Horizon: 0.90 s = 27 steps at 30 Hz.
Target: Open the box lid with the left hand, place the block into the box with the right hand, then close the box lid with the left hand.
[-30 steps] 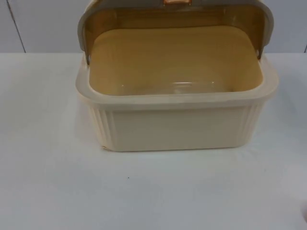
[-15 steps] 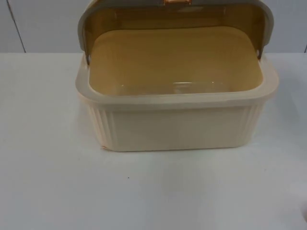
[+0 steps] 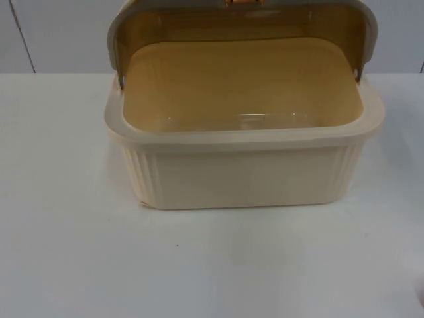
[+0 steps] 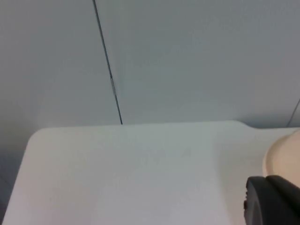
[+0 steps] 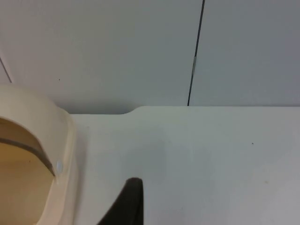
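Box [image 3: 245,132] mid-table [image 3: 66,252], lid [image 3: 242,20] up at back, inside bare. Left tool [image 4: 269,201] and right tool [image 5: 126,204] near box's sides; can't tell their finger state.

White table top [image 3: 212,265], matte, smooth, with one tiny dark speck on it toward the near side in the top view. Soft even light; faint diffuse shadows only, no hard edges. Behind the table stands a grey partition wall [image 3: 59,33], plain and flat, split by thin dark vertical seams [image 4: 108,70] between panels. In both wrist views the table's far edge meets the wall, its corner rounded, with a narrow shadowed gap beneath the wall line. Another seam [image 5: 194,56] runs down to the table edge.
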Motion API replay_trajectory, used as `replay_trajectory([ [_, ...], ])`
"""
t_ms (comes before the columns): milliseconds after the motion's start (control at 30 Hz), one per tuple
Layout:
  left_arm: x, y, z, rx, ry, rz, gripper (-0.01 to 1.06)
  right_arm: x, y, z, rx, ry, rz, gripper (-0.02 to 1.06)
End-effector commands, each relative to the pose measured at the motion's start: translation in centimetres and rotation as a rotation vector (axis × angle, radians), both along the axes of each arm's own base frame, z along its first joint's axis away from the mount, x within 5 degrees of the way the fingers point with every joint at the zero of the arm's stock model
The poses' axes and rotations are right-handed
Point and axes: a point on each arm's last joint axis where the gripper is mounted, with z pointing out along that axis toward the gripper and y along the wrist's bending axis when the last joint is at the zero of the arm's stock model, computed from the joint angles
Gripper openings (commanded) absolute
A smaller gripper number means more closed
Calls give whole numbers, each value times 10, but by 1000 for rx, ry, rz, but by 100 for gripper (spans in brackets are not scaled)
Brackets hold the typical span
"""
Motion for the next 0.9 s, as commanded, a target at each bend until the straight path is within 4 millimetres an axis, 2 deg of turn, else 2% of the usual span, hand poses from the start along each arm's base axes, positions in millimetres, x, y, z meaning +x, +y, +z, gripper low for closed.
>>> replay_trajectory([
  [0,-5,0,3,-10,-11,2,0,-1,0,2,4,-4,-1,93],
  [333,2,1,-4,-29,17,25,1,-1,0,2,4,-1,-1,93],
  [400,4,1,-6,-34,22,28,12,-1,0,1,4,5,-2,93],
  [433,5,0,-7,-34,26,26,22,-1,0,1,4,10,-2,93],
  [467,5,0,-7,-34,26,26,22,-1,0,1,4,10,-2,93],
  [500,7,0,-8,-29,30,25,34,-2,0,0,4,12,-2,93],
  [567,7,-4,-8,-8,30,8,69,-2,0,0,4,12,-2,93],
  [600,6,-6,-8,-7,30,-2,91,-2,0,0,4,12,-2,93],
  [633,6,-8,-8,-8,30,-7,105,-2,0,0,4,12,-2,93],
  [867,6,-10,-9,-6,37,-15,105,-2,0,0,4,12,-2,93],
])
